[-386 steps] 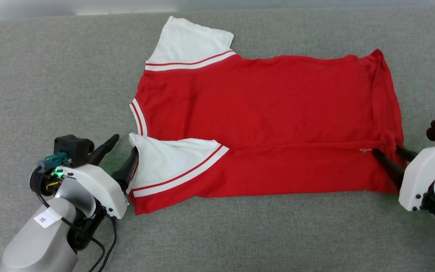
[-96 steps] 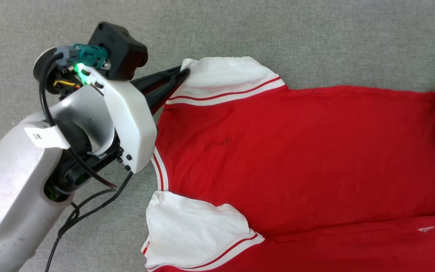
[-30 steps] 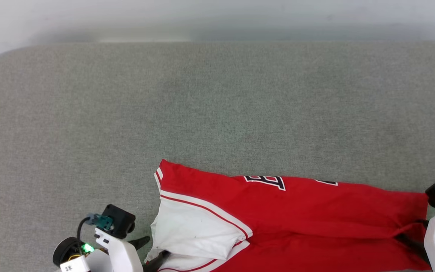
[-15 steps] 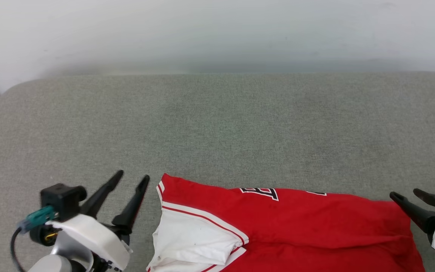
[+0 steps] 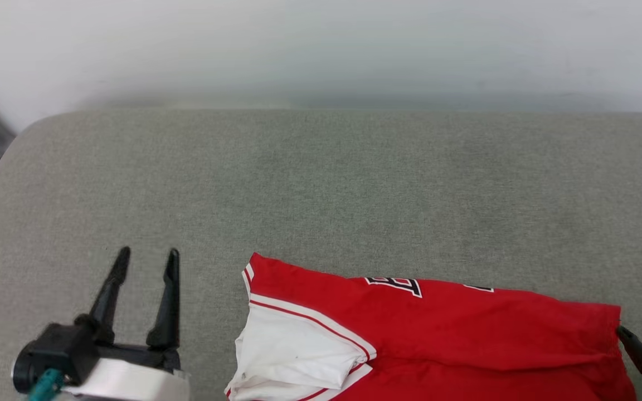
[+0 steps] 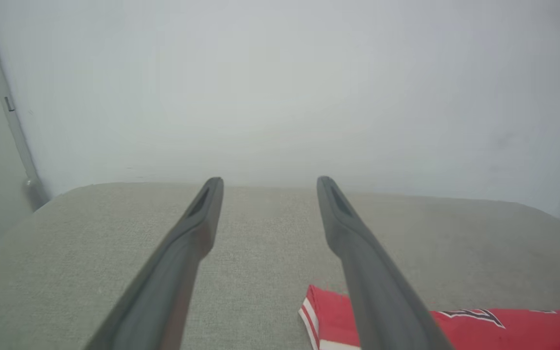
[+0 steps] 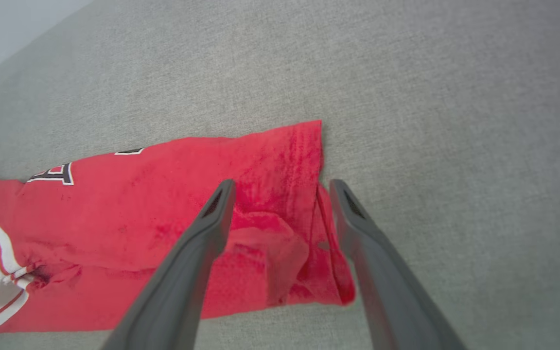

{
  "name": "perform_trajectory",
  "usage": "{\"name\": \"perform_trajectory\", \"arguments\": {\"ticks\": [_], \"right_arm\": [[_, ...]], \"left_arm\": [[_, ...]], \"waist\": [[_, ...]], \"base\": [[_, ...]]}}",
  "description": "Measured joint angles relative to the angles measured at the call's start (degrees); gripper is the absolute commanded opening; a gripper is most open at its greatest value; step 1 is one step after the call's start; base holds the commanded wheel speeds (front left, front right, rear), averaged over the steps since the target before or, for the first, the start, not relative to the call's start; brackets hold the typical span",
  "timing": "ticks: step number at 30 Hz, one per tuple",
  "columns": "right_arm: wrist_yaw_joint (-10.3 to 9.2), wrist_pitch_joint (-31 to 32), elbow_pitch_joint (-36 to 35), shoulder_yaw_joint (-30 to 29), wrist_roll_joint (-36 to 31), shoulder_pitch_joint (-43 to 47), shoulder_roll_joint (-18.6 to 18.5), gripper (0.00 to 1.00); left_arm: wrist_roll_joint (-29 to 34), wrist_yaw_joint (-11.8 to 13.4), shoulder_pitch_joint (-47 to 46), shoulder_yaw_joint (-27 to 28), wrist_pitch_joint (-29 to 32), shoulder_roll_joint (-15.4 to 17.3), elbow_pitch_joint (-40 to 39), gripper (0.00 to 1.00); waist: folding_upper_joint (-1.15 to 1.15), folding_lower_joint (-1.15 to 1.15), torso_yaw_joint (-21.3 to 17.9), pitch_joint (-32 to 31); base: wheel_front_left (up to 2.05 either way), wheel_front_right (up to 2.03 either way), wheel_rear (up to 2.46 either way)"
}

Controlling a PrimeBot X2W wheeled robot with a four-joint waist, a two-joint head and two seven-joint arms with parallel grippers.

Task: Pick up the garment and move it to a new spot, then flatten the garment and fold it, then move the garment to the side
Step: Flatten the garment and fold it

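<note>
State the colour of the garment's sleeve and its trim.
The garment has a white sleeve with red-and-white striped trim, best seen in the head view.

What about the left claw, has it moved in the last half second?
Yes. The left claw has drawn left, away from the shirt; the gap between them is wider.

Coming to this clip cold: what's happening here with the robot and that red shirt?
A two-armed robot is folding a red jersey on a grey padded surface. The jersey lies folded into a long band, with a white sleeve on top at its left end and part of the black lettering showing along the far edge. Both tools are open and hold nothing: the left tool is beside the collar end, off the cloth, and the right tool is at the rumpled hem end.
</note>
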Motion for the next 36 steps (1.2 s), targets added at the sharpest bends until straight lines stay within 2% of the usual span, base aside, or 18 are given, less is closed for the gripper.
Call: {"name": "perform_trajectory", "arguments": {"ticks": [3, 9, 16, 21, 28, 34, 36], "right_arm": [[0.0, 1.4, -0.4, -2.1, -2.9, 0.1, 1.5, 1.0], [0.0, 4.3, 0.9, -3.6, -7.0, -0.2, 1.5, 1.0], [0.0, 5.5, 7.1, -1.8, -8.2, -0.8, -0.2, 1.0], [0.0, 5.4, 9.9, -0.5, -7.7, -0.8, -1.3, 1.0], [-0.46, 4.4, 12.8, 3.4, -3.4, -0.8, -3.9, 1.0], [-0.6, 1.9, 13.6, 8.0, 1.0, -1.3, -3.9, 1.0], [-0.6, 1.0, 14.1, 8.7, 1.0, -1.5, -3.9, 0.41]], "left_arm": [[4.6, -3.1, 2.3, 0.8, 0.0, -2.6, 0.2, 1.0], [8.7, -8.4, 2.4, 3.4, 0.0, -7.0, 1.9, 1.0], [11.7, -12.6, -0.5, 6.3, 0.0, -9.1, 3.0, 1.0], [12.4, -13.5, -1.0, 7.1, -0.1, -10.0, 2.9, 1.0], [13.3, -14.3, -1.0, 7.3, -0.1, -10.5, 3.4, 1.0], [13.9, -14.6, -1.0, 7.5, -0.1, -10.6, 3.5, 1.0], [14.1, -14.7, -1.0, 7.4, -0.1, -10.7, 3.5, 1.0]], "waist": [[0.0, 0.0, 0.6, 1.1], [0.0, 0.0, 1.8, 3.4], [0.0, 0.0, 3.5, 5.7], [0.0, 0.0, 4.3, 6.5], [0.0, 0.0, 5.1, 7.0], [0.0, 0.0, 4.5, 6.3], [0.0, 0.0, 4.2, 5.9]], "base": [[0.0, 0.0, 0.0], [0.0, 0.0, 0.0], [0.0, 0.0, 0.0], [0.0, 0.0, 0.0], [0.0, 0.0, 0.0], [0.0, 0.0, 0.0], [0.0, 0.0, 0.0]]}}
